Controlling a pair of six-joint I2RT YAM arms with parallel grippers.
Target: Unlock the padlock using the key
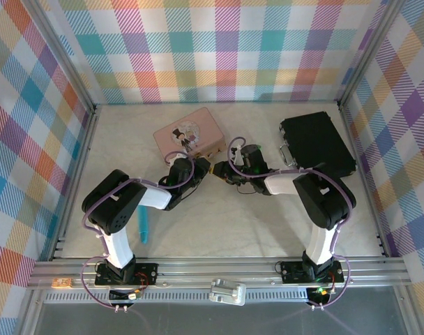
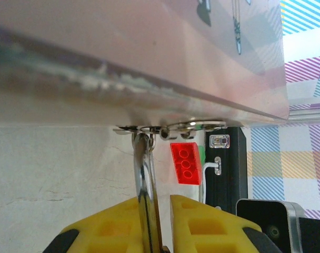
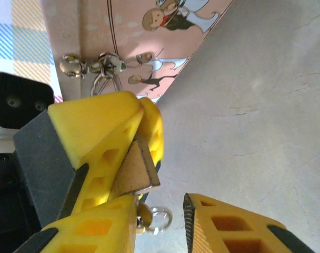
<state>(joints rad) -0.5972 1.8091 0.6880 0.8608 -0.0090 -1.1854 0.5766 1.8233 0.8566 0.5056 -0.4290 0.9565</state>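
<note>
Right gripper stands spread, the key on its ring hanging between its fingers, just under the brass padlock. Left gripper pinches that padlock at the shackle, which hooks through the clasp of the pink tin. Best to close squarely on the key's head, then twist about its axis while the left holds firm

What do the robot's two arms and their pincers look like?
The left arm and right arm are alike: chunky black joints joined by white tubes, with a lilac cable looping along each. Each stands on a black base bolted to a metal rail. The left gripper and right gripper have yellow plastic fingers with moulded rectangular pockets.
</note>
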